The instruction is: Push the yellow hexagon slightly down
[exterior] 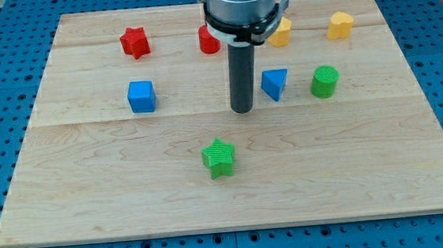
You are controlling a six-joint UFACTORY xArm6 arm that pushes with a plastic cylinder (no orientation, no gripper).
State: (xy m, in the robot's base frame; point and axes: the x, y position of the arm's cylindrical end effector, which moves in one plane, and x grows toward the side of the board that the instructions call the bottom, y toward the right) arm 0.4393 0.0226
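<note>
The yellow hexagon [281, 32] sits near the view's top, right of centre, partly hidden behind the arm's grey body. A second yellow block [340, 24], heart-like in shape, lies further to the right. My tip [242, 110] rests on the board below and left of the yellow hexagon, just left of the blue triangle [274, 83]. It touches no block.
A red star [134, 42] is at the top left and a red block [208, 40] is half hidden behind the arm. A blue cube [141, 96] is at left, a green cylinder [324, 82] at right, a green star [219, 157] below my tip. The wooden board [93, 197] lies on a blue pegboard.
</note>
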